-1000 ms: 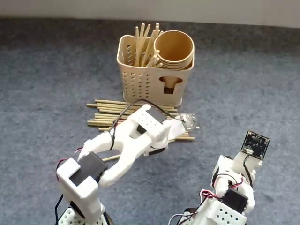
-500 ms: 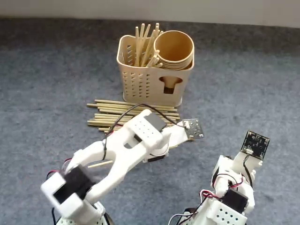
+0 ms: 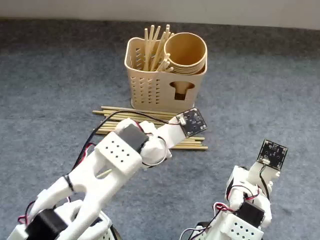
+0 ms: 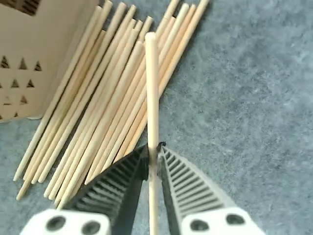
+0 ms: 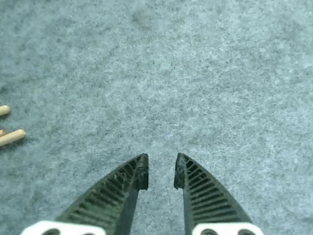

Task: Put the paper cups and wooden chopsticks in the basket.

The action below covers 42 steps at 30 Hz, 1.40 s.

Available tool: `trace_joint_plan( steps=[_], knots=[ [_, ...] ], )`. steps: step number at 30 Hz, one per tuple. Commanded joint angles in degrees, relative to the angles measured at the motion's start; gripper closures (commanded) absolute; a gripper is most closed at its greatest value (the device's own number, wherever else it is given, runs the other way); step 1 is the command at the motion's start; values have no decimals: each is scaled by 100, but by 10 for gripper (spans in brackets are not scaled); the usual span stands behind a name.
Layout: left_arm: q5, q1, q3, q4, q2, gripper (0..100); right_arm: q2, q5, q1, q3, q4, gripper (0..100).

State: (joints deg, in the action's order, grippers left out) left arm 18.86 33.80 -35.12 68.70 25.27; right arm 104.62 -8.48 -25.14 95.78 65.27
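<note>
High view: the cream slotted basket [image 3: 160, 90] stands at the far side of the grey worktop [image 3: 50, 100]. It holds nested paper cups [image 3: 186, 50] and upright chopsticks [image 3: 151, 45]. A loose pile [image 3: 112, 117] lies just in front, with the left arm [image 3: 117, 155] over it.

Left wrist view: the left hand [image 4: 153, 156] is clamped on one pale, blunt-ended chopstick [image 4: 151, 83] over the pile.

Right wrist view: the right hand [image 5: 160, 172] is slightly apart and holds nothing, near two chopstick ends [image 5: 10, 137].

White plastic arms [image 3: 107, 165], black servos [image 3: 132, 135], red-black wires [image 3: 84, 151]; left gripper [image 4: 154, 161], right gripper [image 5: 159, 171] black, ribbed.
</note>
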Motion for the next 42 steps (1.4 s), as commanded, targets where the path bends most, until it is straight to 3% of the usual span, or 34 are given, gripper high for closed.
trace_joint_plan(
  steps=[1, 7, 12, 22, 29, 36, 42],
  knots=[
    [-352, -92, 4, -202, 1033, 982, 66, -9, -66, 365, -171, 893],
    [-897, -330, 40, -352, 2123, 980, 66, -9, -66, 365, -171, 893],
    [-1248, -989, 13, -765, 2791, 980, 66, -9, -66, 365, -171, 893],
    [-1327, -1253, 40, -1996, 3380, 982, 66, -9, -66, 365, -171, 893],
    [-1327, -1253, 40, -3358, 3363, 982, 66, -9, -66, 365, -171, 893],
    [-1327, -1262, 48, -4035, 3363, 982, 66, -9, -66, 365, -171, 893],
    [-1327, -1543, 119, -5248, 3354, 983, 66, -9, -66, 365, -171, 893]
  ],
)
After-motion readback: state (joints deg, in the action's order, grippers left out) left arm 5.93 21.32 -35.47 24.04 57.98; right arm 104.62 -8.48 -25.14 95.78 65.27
